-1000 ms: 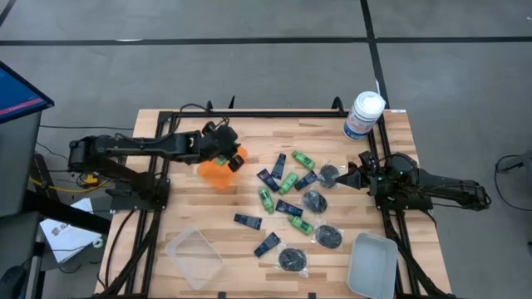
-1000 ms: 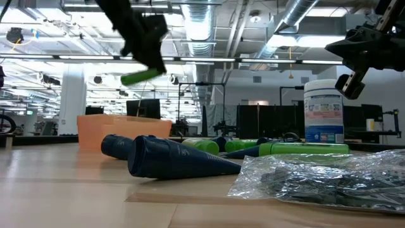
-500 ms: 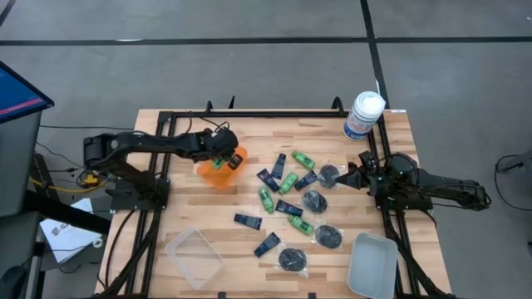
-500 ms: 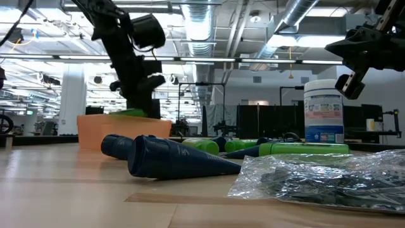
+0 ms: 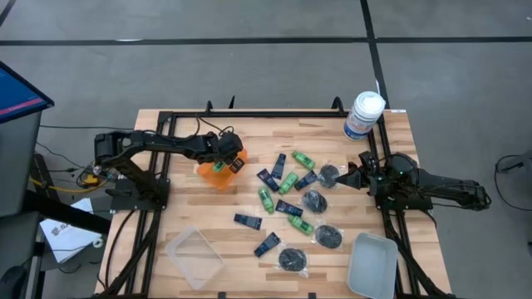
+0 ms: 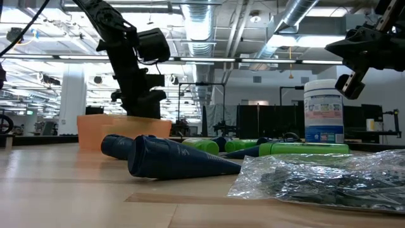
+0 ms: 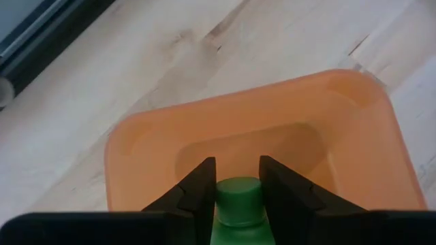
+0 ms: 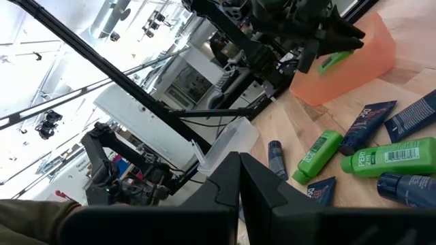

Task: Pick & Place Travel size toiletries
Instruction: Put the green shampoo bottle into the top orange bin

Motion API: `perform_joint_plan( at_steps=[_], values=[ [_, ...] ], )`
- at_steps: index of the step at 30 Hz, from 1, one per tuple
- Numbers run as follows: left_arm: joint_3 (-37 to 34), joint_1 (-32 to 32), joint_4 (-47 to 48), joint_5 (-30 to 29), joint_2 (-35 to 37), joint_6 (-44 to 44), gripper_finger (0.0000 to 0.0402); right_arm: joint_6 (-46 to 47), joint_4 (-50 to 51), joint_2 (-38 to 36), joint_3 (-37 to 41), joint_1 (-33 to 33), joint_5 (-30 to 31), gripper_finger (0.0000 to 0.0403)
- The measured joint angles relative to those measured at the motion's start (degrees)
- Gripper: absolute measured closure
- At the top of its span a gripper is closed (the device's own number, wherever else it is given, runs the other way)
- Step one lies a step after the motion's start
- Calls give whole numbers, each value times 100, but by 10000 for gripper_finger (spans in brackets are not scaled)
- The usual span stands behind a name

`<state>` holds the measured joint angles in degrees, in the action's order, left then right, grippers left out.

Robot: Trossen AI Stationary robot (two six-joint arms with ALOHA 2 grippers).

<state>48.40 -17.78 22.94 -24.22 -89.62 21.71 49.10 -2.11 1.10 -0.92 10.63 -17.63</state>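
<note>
My left gripper (image 5: 224, 163) is opening around a small green bottle (image 7: 238, 204) and reaches down into the orange bin (image 5: 212, 174) at the table's far left; in the low view the fingers (image 6: 144, 107) dip behind the bin's rim and hide the bottle. More travel size toiletries lie loose on the table's middle: green bottles (image 5: 288, 183), navy tubes (image 5: 247, 221) and black round pieces in clear packets (image 5: 293, 260). My right gripper (image 5: 352, 177) hangs shut and holds nothing at the right edge. My left gripper has the green bottle between its two fingers, at the sides of its cap end (image 7: 238, 194). The fingers slant down from the table's left and lie across the bottle, whose cap points forward into the bin. Whether the bottle rests on the bin's floor I cannot tell.
A white canister with a blue label (image 5: 363, 115) stands at the far right corner. A clear tray (image 5: 195, 257) lies near left, a pale grey tray (image 5: 371, 264) near right. Black frame rails (image 5: 274, 114) run along the table's far edge.
My left gripper has come down with the green bottle from above the orange bin to inside it and has tipped further downward. The bottle, seen above the rim in the low view before, is now below it.
</note>
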Motion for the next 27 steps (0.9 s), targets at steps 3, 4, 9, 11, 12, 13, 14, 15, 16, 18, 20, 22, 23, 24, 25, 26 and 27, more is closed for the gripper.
perform_joint_plan(
  at_steps=[3,4,9,11,12,13,14,15,16,18,20,22,23,24,25,26,27],
  values=[
    [2,0,-71,-69,34,-123,289,0,-1,0,1,1,0,403],
    [2,0,-107,15,39,-251,281,0,-2,0,1,0,0,403],
    [7,11,-260,432,210,-636,210,0,-2,0,1,0,0,403],
    [4,11,-287,566,375,-636,172,0,-2,0,1,1,0,403],
    [4,11,-287,623,511,-628,154,0,-2,0,1,0,0,403],
    [4,22,-291,658,658,-627,137,0,-2,1,1,1,0,403],
    [7,53,-311,669,803,-627,122,0,-2,2,1,0,0,403],
    [7,86,-315,673,979,-634,110,0,-2,2,1,0,0,403],
    [7,119,-341,718,1153,-667,101,0,-2,0,1,0,0,403],
    [7,209,-506,969,1509,-898,95,0,-2,2,1,0,0,403],
    [7,341,-740,1228,1806,-1231,98,0,-3,2,1,0,0,403],
    [7,499,-1030,1462,2025,-1535,106,0,-4,2,1,2,0,403],
    [31,586,-1168,1567,2108,-1649,109,0,-4,2,1,2,0,403],
    [75,673,-1156,1597,2177,-1756,111,2,-4,2,1,3,0,403],
    [168,785,-1151,1599,2187,-1894,112,0,-4,2,1,2,0,403],
    [267,897,-1201,1608,2170,-2046,113,0,-5,2,1,0,0,403],
    [344,1002,-1184,1610,2162,-2214,113,2,-9,2,1,2,0,403]
  ],
)
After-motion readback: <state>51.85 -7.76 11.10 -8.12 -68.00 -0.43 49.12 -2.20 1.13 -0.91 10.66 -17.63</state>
